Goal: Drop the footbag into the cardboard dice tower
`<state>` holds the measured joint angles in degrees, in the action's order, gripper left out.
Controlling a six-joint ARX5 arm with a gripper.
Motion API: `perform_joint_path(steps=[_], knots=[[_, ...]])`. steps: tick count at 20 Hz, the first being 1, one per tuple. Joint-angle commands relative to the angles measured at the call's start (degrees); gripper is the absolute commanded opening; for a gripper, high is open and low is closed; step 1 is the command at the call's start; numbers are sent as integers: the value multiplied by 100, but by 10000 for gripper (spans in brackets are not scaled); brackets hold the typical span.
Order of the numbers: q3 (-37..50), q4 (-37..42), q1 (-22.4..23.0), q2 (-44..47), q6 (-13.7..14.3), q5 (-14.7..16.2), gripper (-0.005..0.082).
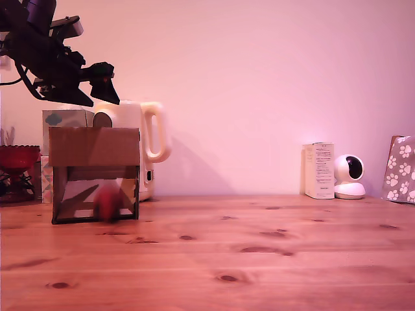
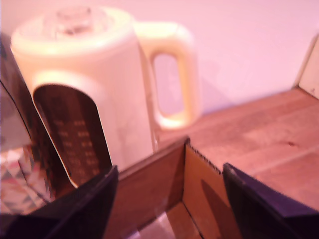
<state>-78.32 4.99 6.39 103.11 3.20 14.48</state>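
Exterior view shows the footbag (image 1: 107, 202), blurred, in the lower front opening of the tower (image 1: 94, 173) on the bench (image 1: 259, 259). Wrist view shows the tool (image 2: 169, 199) spread open and empty above the tower's open top, with a cream kettle (image 2: 84, 89) just behind.

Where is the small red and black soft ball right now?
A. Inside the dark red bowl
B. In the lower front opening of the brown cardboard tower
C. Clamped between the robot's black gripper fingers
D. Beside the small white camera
B: in the exterior view the small red and black soft ball shows as a blur in the lower front opening of the brown cardboard tower, while the black gripper above has its fingers apart and empty.
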Motion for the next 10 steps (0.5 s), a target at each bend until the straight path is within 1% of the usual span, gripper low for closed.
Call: perform_joint_path(steps=[1, 2, 3, 4, 6, 7, 10], knots=[[-55, -269, 68, -205, 28, 4, 478], [-55, -553, 94, -310, 26, 24, 311], [-55, -807, 103, -396, 24, 24, 78], [-55, -984, 120, -472, 13, 24, -10], [-55, -1346, 179, -619, 0, 26, -23], [-55, -1650, 208, -704, -2, 31, -24], [-52, -2363, 267, -831, -17, 201, -24]])
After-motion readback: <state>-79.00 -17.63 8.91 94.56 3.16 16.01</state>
